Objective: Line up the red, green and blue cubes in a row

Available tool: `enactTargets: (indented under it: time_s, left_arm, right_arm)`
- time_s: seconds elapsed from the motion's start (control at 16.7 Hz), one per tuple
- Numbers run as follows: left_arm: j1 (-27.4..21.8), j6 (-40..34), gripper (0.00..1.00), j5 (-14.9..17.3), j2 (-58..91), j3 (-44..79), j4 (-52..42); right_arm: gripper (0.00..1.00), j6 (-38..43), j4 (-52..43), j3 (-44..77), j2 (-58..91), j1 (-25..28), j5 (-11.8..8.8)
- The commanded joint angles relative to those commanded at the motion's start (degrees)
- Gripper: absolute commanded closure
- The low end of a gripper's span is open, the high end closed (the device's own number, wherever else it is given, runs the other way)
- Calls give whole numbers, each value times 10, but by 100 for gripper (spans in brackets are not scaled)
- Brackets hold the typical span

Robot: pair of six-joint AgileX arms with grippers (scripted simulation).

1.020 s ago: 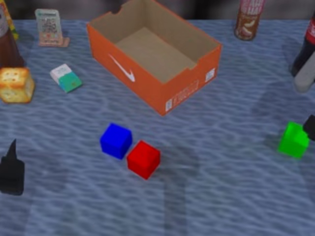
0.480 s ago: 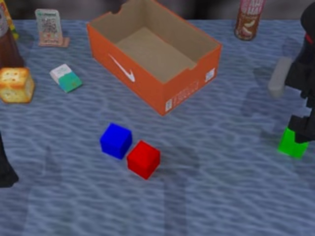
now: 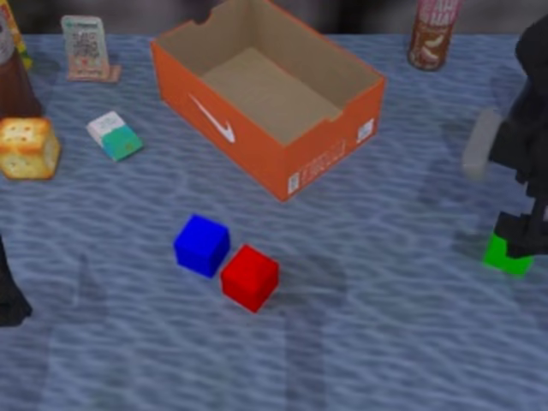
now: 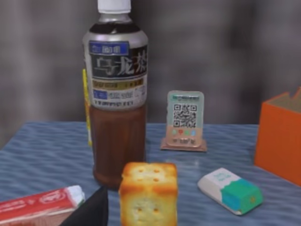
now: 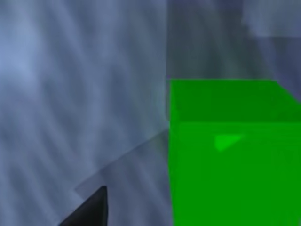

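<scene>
Blue-patterned table point(image 3: 385, 342), seen from above, with an open orange shoebox point(image 3: 265, 94) at the far middle. The right arm stands over the table's right edge; its hand point(image 3: 524, 233) is directly above the green cube point(image 3: 505, 257), covering most of its top, and whether the fingers are spread or closed on the cube cannot be told. The left hand point(image 3: 10, 295) is parked at the left edge, its opening likewise not readable.

The blue cube point(image 3: 202, 245) and red cube point(image 3: 250, 276) sit near the table's centre, touching or nearly so at one corner, well apart from the green one. All three look rigid, light and smooth-faced (likely a little slippery); the sound grip is square across two opposite flat side faces, not on corners.

In the right wrist view the green cube point(image 5: 230, 155) is cut off by the frame, and only one dark fingertip point(image 5: 91, 209) shows.
</scene>
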Motion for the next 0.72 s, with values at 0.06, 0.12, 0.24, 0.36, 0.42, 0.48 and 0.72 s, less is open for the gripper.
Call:
enactTargets:
  time_s: [0.06, 0.12, 0.24, 0.36, 0.42, 0.48, 0.72]
  left_arm:
    - [0, 0, 0, 0, 0, 0, 0]
    - [0, 0, 0, 0, 0, 0, 0]
    - [0, 0, 0, 0, 0, 0, 0]
    - [0, 0, 0, 0, 0, 0, 0]
    - [0, 0, 0, 0, 0, 0, 0]
    - [0, 0, 0, 0, 0, 0, 0]
    - [0, 0, 0, 0, 0, 0, 0]
  right_arm:
    - [0, 0, 23, -12, 9, 0, 0]
    - [0, 1, 49, -26, 19, 0, 0]
    - [0, 2, 95, -52, 37, 1, 0]
    - [0, 2, 119, -68, 49, 1, 0]
    - [0, 2, 123, -70, 51, 1, 0]
    - [0, 2, 123, -70, 51, 1, 0]
    - [15, 2, 123, -70, 51, 1, 0]
